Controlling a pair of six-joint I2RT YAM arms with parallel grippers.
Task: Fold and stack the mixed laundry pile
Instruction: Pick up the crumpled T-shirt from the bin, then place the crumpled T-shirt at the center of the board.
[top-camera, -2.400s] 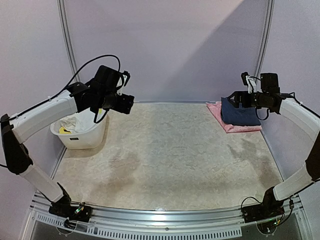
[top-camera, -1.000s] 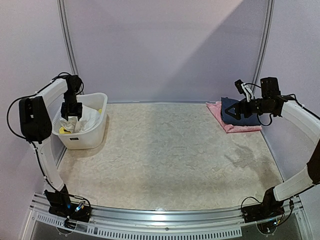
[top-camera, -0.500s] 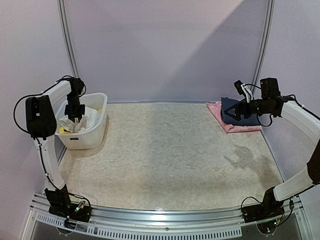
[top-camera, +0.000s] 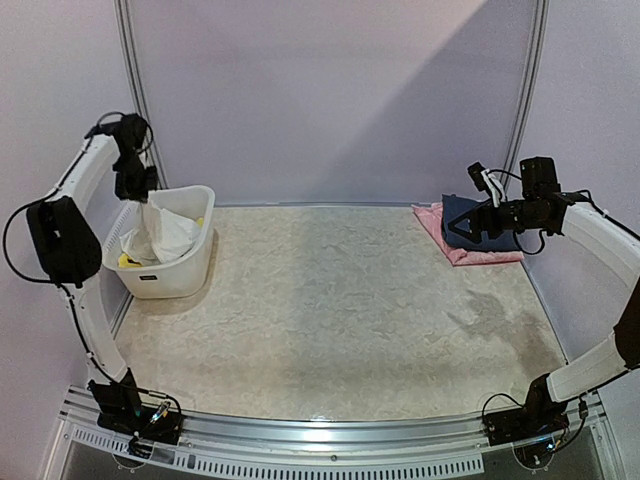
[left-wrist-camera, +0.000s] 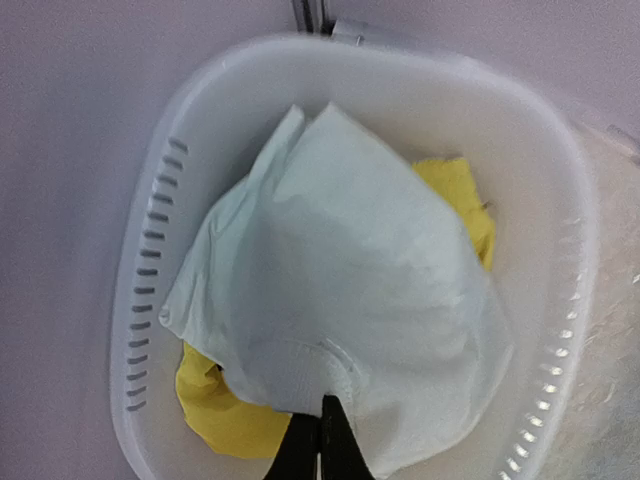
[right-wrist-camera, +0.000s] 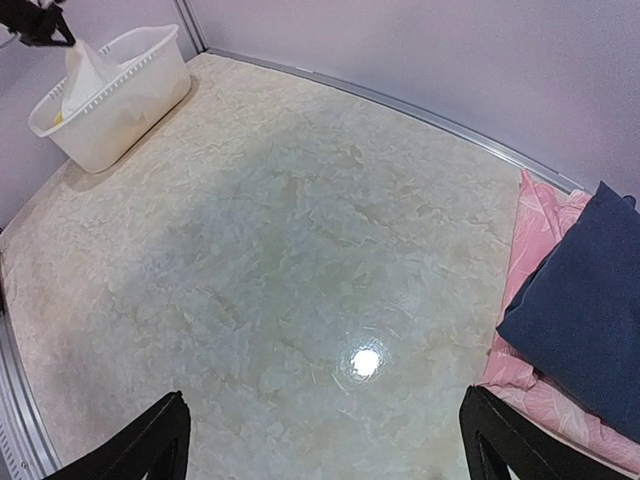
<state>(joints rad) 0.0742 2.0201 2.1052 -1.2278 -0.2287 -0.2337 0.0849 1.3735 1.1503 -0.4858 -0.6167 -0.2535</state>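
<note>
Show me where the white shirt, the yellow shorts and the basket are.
white shirt (left-wrist-camera: 360, 300), left wrist view, middle of the draped cloth.
yellow shorts (left-wrist-camera: 215, 415), left wrist view, bunched part below the shirt.
basket (left-wrist-camera: 150, 290), left wrist view, slotted left wall.

A robotics lab test cell: plain lilac enclosure panels (top-camera: 330, 100) on grey metal poles (top-camera: 133, 60) surround a beige marbled tabletop (top-camera: 330, 310), edged by a slotted aluminium rail (top-camera: 330, 432).

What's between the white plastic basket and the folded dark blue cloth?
Nothing, just bare beige marbled tabletop, shown in the top external view.
</note>
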